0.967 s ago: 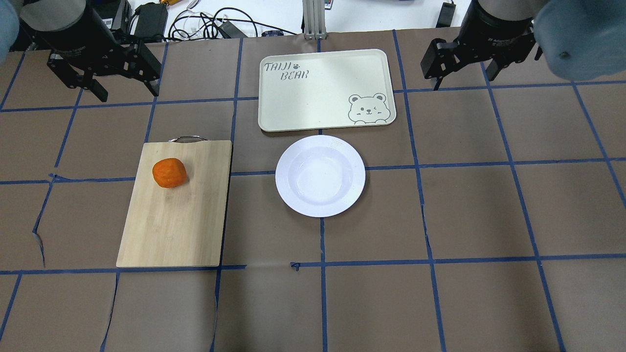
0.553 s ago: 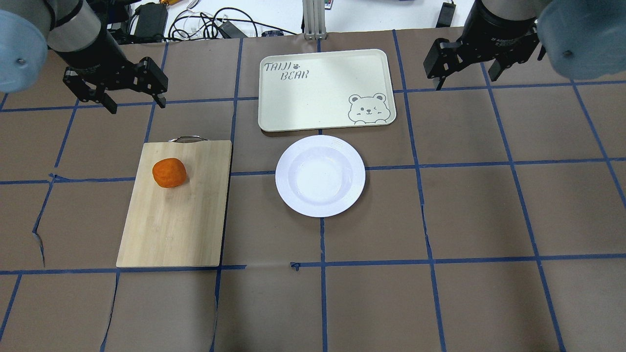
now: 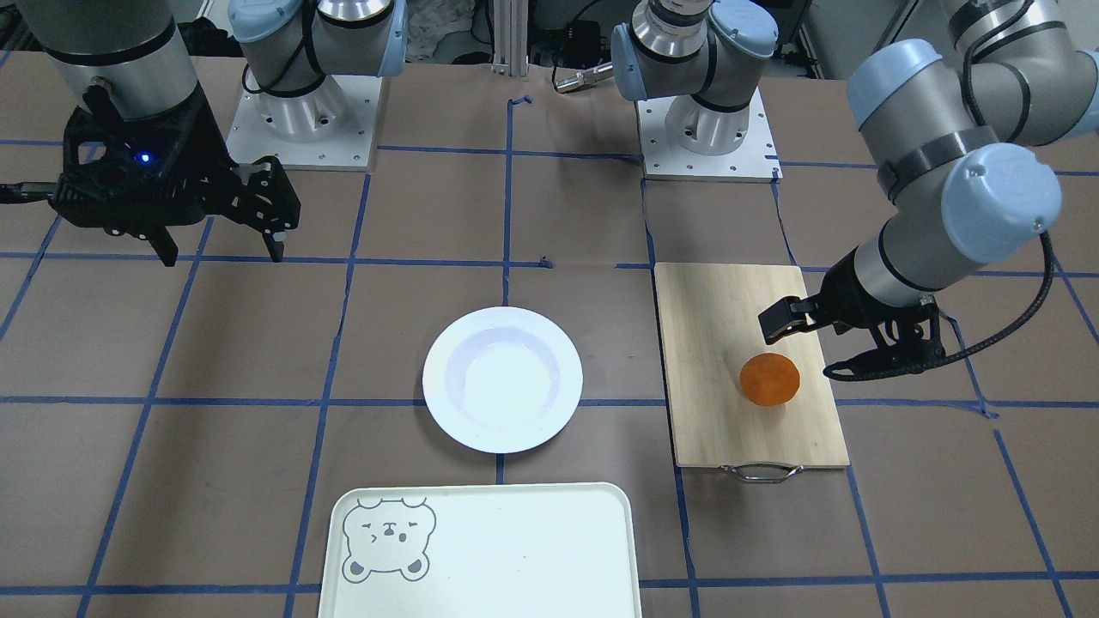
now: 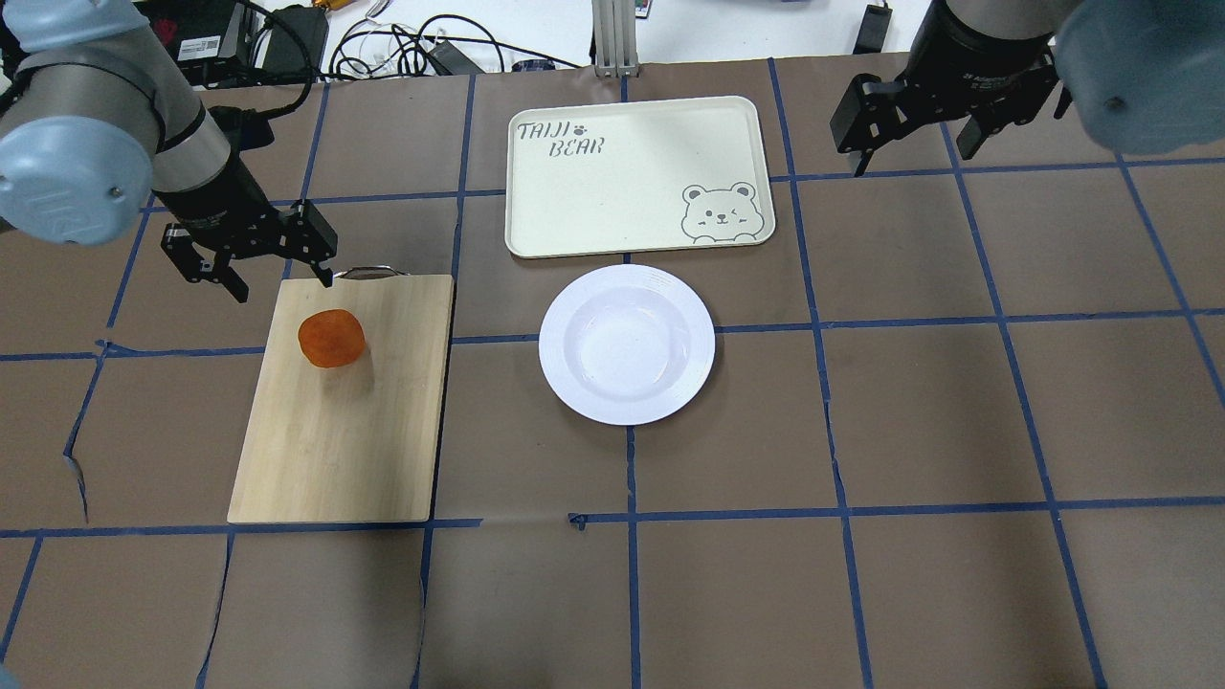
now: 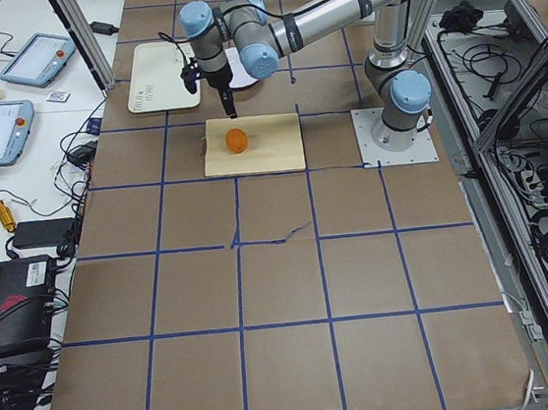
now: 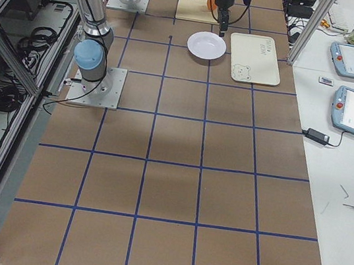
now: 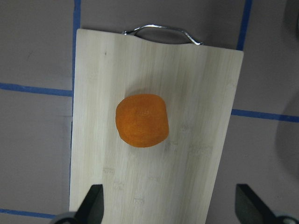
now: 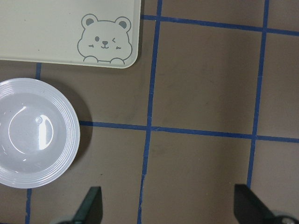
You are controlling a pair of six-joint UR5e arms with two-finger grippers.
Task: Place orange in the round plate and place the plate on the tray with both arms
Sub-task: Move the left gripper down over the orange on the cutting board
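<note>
The orange (image 4: 330, 338) lies on a bamboo cutting board (image 4: 354, 431) left of centre. My left gripper (image 4: 282, 285) hovers open just behind the board's handle end, a little short of the orange (image 3: 770, 378). In the left wrist view the orange (image 7: 141, 120) sits ahead of the open left gripper (image 7: 169, 205). At mid-table rests the round plate (image 4: 557, 344), white, with nothing in it. Behind it is the tray (image 4: 632, 177), bearing a bear face. Far back on the right, my right gripper (image 4: 909, 158) hangs open over bare table, and the plate (image 8: 70, 135) and tray (image 8: 56, 28) show in its wrist view.
The cutting board's metal handle (image 4: 367, 273) points toward the left gripper. Cables and boxes (image 4: 383, 48) lie beyond the table's far edge. Brown paper with blue tape lines (image 4: 861, 431) covers the table.
My left arm has come down, lowering its open gripper near the board's handle end. The right gripper has barely moved.
</note>
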